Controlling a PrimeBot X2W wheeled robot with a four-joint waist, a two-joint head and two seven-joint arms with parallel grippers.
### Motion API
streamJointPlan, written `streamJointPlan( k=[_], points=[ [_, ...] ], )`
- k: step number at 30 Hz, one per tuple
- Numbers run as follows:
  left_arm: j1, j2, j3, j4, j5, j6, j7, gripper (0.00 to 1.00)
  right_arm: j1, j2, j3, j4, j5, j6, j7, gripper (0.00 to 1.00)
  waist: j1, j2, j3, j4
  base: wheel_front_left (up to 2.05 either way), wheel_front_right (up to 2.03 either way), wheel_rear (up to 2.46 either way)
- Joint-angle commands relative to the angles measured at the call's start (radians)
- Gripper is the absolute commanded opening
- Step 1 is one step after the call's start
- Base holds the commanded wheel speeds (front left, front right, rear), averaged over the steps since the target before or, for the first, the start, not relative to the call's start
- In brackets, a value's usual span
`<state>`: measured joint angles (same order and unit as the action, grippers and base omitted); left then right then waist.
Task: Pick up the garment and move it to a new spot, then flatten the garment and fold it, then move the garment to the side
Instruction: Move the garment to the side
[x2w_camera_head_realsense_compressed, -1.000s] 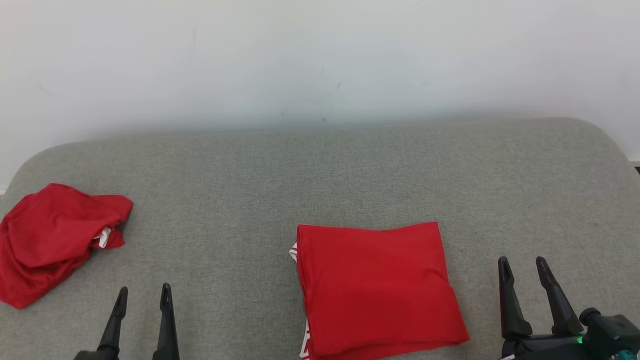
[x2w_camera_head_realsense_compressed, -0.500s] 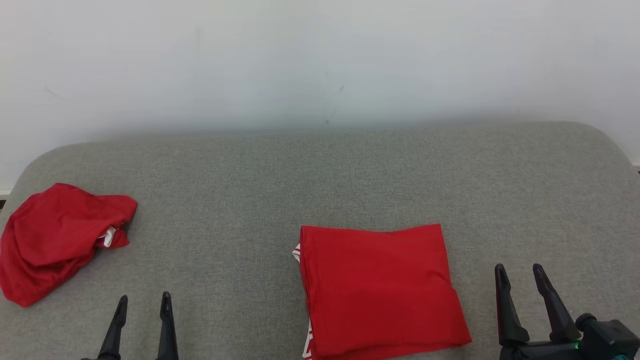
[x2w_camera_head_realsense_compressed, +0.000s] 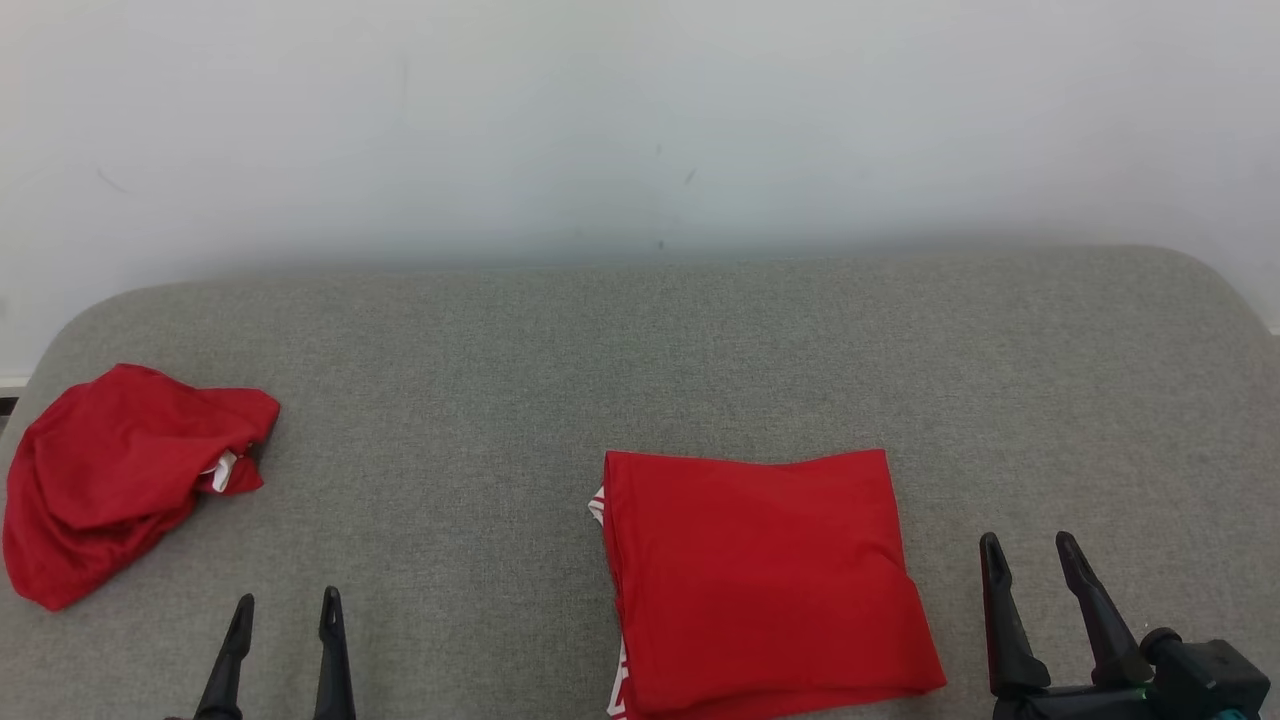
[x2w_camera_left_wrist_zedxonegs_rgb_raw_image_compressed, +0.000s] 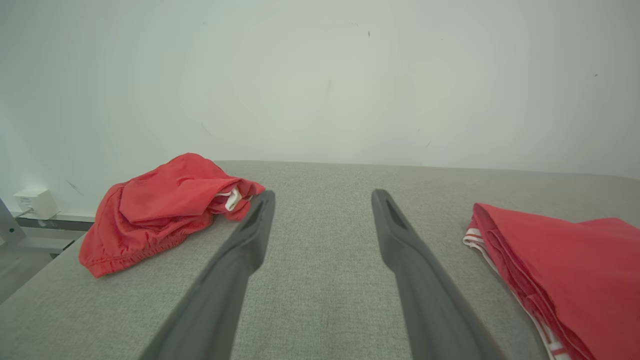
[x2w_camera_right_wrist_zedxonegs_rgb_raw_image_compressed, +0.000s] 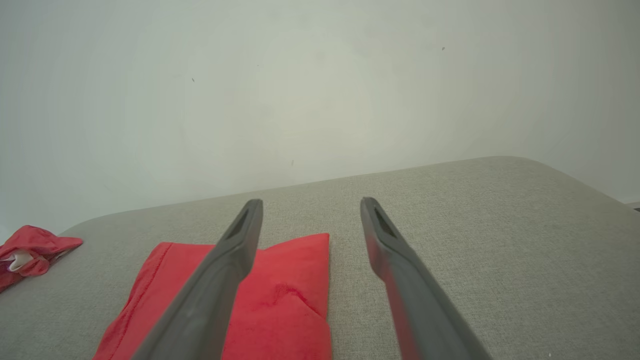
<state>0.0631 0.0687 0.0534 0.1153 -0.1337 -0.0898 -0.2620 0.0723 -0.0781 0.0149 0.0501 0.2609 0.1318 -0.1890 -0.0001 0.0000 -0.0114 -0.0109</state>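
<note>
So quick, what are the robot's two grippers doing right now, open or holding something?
Left gripper: jaws open, holding nothing.
Right gripper: jaws open, holding nothing.

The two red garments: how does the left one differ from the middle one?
The left garment is a crumpled heap; the middle garment is folded into a flat rectangle. The left garment lies at the grey surface's edge; the middle garment lies nearer its centre. Both are red with white trim.
</note>
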Motion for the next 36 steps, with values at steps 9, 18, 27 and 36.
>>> streamJointPlan(
  k=[9,18,27,36],
  points=[
    [0.013,0.01,-0.006,0.0,-0.014,0.009,0.005,1.0,0.01,0.005,0.005,0.007,-0.009,-0.002,0.007,1.0,0.0001,0.0,-0.004,0.001,0.0,0.0,0.0],
    [-0.001,0.013,-0.014,0.0,-0.021,0.015,0.006,1.0,-0.107,-0.042,0.052,0.039,-0.023,-0.002,0.047,1.0,0.0001,0.0,0.005,0.005,0.0,0.0,0.0],
    [-0.027,0.011,-0.033,0.009,-0.027,0.013,0.002,1.0,-0.269,-0.074,0.057,0.202,-0.021,-0.002,0.139,1.0,0.0001,0.0,0.037,0.036,0.0,0.0,0.0],
    [-0.059,0.007,-0.046,0.011,-0.032,0.018,-0.002,1.0,-0.348,-0.072,0.063,0.409,-0.02,-0.002,0.156,1.0,0.0001,0.0,0.085,0.062,0.0,0.0,0.0]
  ],
)
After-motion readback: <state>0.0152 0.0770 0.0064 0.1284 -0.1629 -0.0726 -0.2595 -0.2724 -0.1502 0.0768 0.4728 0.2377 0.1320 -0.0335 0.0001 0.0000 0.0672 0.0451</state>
